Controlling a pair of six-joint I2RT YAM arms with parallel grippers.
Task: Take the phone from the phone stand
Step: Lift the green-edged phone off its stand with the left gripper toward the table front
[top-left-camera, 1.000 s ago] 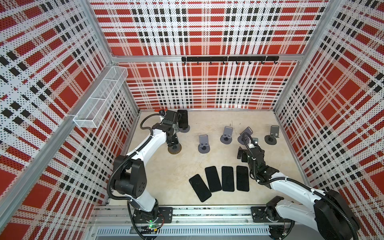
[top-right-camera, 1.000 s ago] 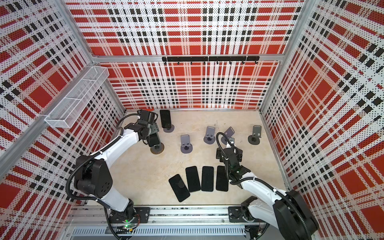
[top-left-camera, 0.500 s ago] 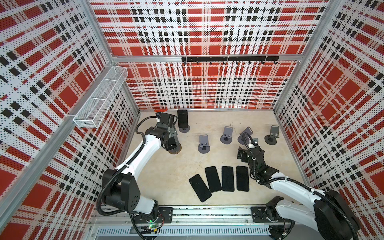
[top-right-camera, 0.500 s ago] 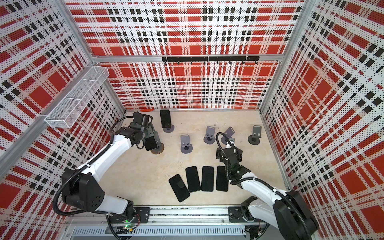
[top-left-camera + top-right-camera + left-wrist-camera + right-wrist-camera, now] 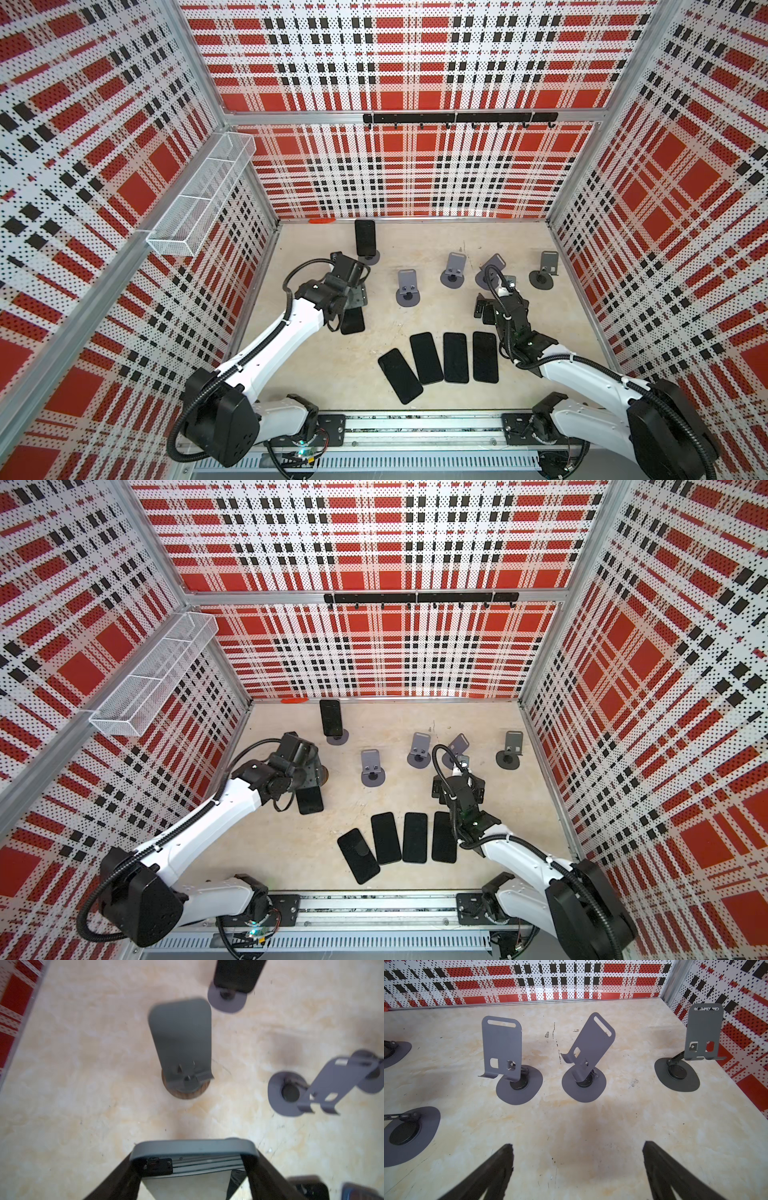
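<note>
**Left claw has the phone, clear of its stand**

Left gripper (image 5: 191, 1160): jaws pressed onto the long edges of the phone (image 5: 193, 1147), with a black finger (image 5: 122, 1169) on either side. Only the left wrist view shows this pinch. In both top views the wrist covers the fingers, and just the phone's lower half (image 5: 352, 322) (image 5: 309, 801) pokes out.

The phone is off the wood-footed stand (image 5: 180, 1043) and not touching it, on the side nearer the robot bases. The stand's grey plate is bare. The round wooden foot is plain in the wrist view. In a top view it is only a brown sliver (image 5: 323, 774) beside the arm.

Behind the wood-footed stand, toward the back wall, a second phone (image 5: 365, 237) sits upright on its own grey base. The wrist view crops off its top.

Right of the wood-footed stand are empty grey stands (image 5: 407, 286). The right wrist view shows three of them in full, and the middle one (image 5: 589, 1047) leans sideways.

Right gripper (image 5: 577, 1144): jaws spread wide, nothing between them, bare floor (image 5: 571, 1115) beneath. In the top views it (image 5: 484, 309) sits well right of the wood-footed stand.

Four phones (image 5: 442, 357) lie flat side by side, right of the wood-footed stand and nearer the bases. Only the top views show all four.
</note>
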